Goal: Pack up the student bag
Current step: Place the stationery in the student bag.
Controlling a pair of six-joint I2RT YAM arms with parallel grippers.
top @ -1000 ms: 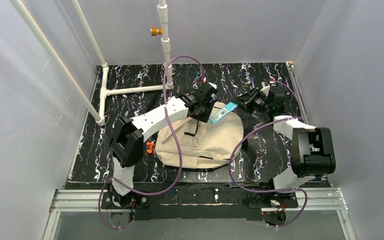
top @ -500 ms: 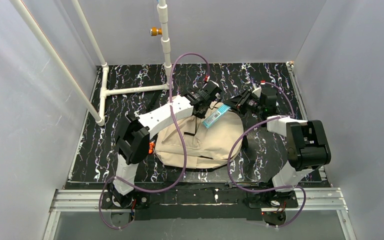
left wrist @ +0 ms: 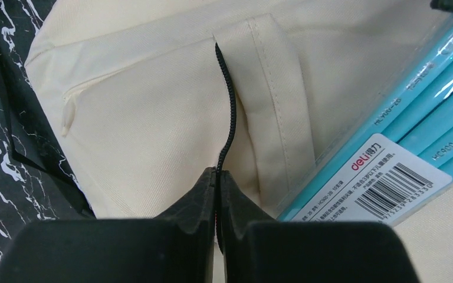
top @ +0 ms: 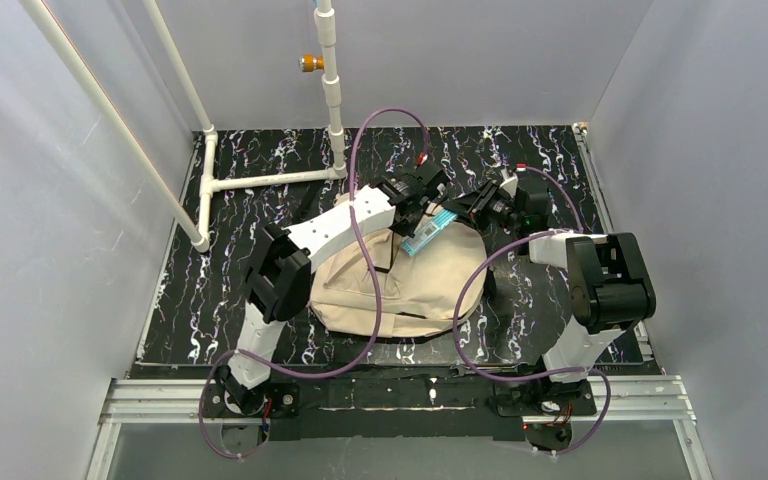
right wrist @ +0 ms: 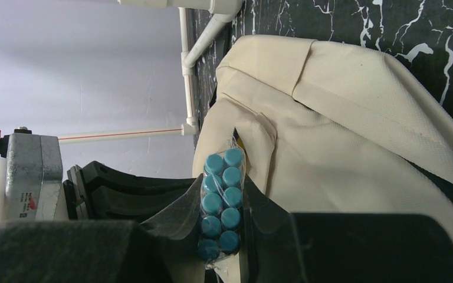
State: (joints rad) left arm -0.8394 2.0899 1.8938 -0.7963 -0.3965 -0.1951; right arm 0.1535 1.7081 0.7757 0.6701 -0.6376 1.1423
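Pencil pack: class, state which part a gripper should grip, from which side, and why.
Grip the pencil pack at its right end, pinching its two broad flat faces, coming from the right. It is long and slim, so an end grip leaves the other end free to enter the student bag. The right gripper holds it so.

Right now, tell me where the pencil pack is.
Top view, centre: pencil pack in the right claw, above the student bag, beside the left claw.
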